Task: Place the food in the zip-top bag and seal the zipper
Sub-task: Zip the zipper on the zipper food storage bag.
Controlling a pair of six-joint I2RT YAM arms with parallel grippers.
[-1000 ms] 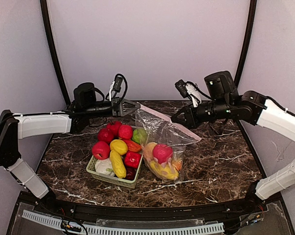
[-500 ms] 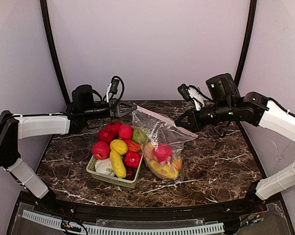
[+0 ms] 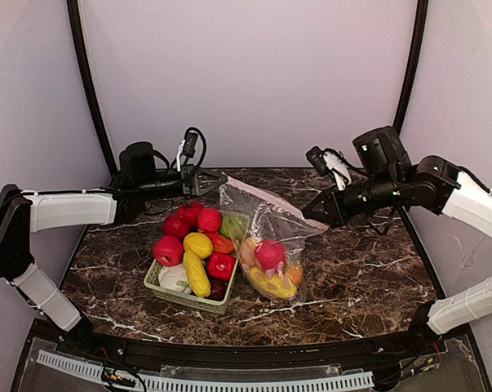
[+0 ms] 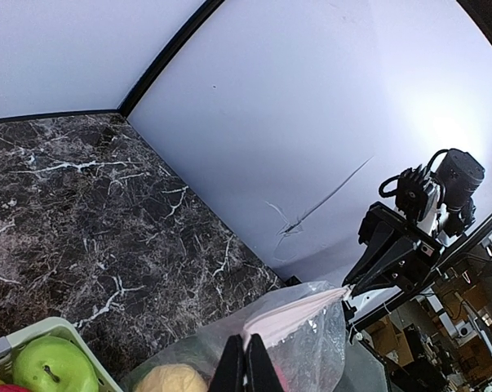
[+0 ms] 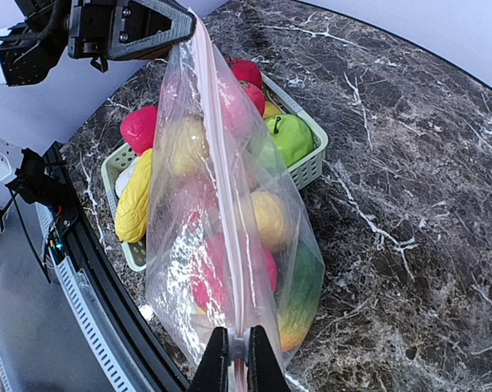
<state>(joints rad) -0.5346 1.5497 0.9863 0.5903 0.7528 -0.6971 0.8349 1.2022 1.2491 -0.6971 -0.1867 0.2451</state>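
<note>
Two grippers: left gripper (image 4: 247,361) and right gripper (image 5: 236,361) each pinch the zipper (image 5: 221,188), toward opposite ends.
Bag: zip-top bag (image 3: 272,224) hangs between them, food (image 3: 270,255) inside, base on table (image 3: 368,278) beside basket (image 3: 187,299).
Technique: hold strip taut; draw right pinch along firmly, evenly.

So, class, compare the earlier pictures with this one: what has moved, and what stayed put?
The right gripper, shut on the zipper, moved right along it, away from the left gripper. The left gripper eased slightly left, still clamped on the zipper's other end. Nothing was let go. The bag, food and basket stayed put.
</note>
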